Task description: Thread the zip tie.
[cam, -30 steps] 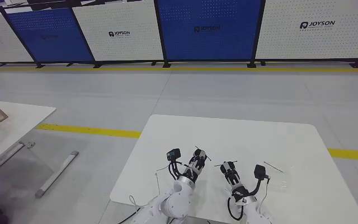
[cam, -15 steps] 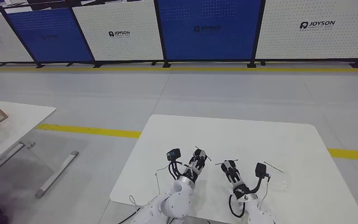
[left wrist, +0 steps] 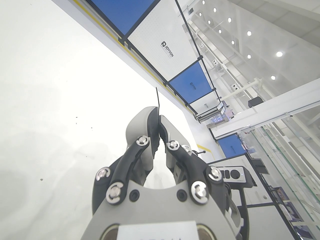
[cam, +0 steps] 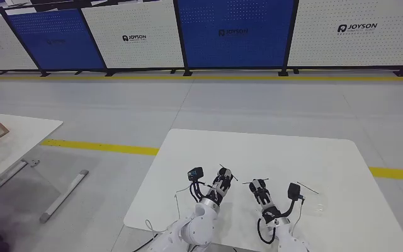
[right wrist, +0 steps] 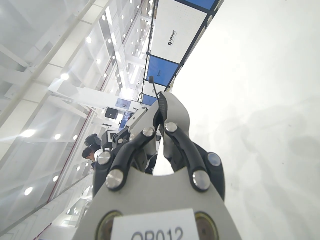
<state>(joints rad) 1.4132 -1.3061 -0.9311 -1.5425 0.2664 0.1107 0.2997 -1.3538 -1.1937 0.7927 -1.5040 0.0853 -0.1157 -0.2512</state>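
Both grippers hover low over the near part of the white table, a short gap apart. My left gripper is shut on a thin black zip tie; its pointed tail sticks out past the fingertips of that gripper. My right gripper is shut on a black zip tie too, and the square head stands just beyond the tips of this gripper. Whether the two ends belong to one tie I cannot tell.
A loose black zip tie lies on the table to the right of the right arm, with a clear plastic bag just nearer than it. The table's far half is bare white surface.
The right arm has edged slightly to the right. The left arm has kept still, and both grippers have stayed shut.
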